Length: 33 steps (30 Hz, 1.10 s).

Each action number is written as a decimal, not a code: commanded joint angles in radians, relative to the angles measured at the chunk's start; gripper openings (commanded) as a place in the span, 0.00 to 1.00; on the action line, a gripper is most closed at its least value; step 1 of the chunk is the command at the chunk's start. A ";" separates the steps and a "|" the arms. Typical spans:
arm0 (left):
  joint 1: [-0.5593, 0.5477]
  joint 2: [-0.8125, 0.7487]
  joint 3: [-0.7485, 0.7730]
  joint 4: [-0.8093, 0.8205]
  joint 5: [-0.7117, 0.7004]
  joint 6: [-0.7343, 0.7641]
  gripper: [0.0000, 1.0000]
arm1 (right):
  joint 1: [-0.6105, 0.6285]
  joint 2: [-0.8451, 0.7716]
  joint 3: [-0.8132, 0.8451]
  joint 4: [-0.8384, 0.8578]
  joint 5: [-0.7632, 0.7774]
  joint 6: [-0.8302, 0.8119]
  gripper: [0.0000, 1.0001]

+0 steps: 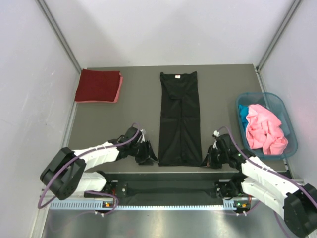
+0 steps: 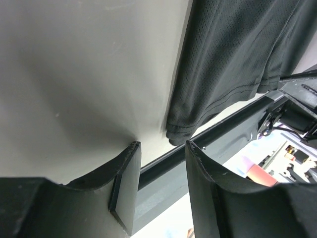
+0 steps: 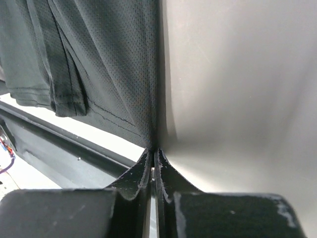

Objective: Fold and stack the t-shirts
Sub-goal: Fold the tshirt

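While right jaws sit clenched on near-right hem corner of black shirt (image 1: 180, 119), left jaws gape released just beside near-left corner. Shirt lies lengthwise mid-worktop (image 1: 129, 119). Best: nudge left in, pinch all layers, lift both corners level.

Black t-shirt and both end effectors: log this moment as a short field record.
black t-shirt: folded into a long strip, table centre
left end effector: open, at its near-left corner, not gripping
right end effector: shut on its near-right hem
dark red t-shirt: folded, far left
basket: right side, holds pink t-shirt
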 commanded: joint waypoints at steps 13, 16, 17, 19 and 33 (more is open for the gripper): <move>-0.041 0.085 -0.038 0.141 -0.005 -0.095 0.46 | 0.018 -0.047 -0.011 0.004 -0.031 0.008 0.00; -0.044 0.106 -0.045 0.147 -0.008 -0.104 0.41 | 0.020 -0.053 -0.008 -0.001 -0.028 0.008 0.00; -0.046 0.114 -0.049 0.179 -0.008 -0.110 0.38 | 0.020 -0.056 -0.005 -0.005 -0.028 0.007 0.00; -0.052 0.112 -0.052 0.187 -0.009 -0.118 0.22 | 0.020 -0.056 -0.001 -0.014 -0.025 0.005 0.00; -0.127 -0.010 -0.024 0.086 -0.080 -0.187 0.00 | 0.021 -0.148 0.015 -0.128 0.005 -0.015 0.00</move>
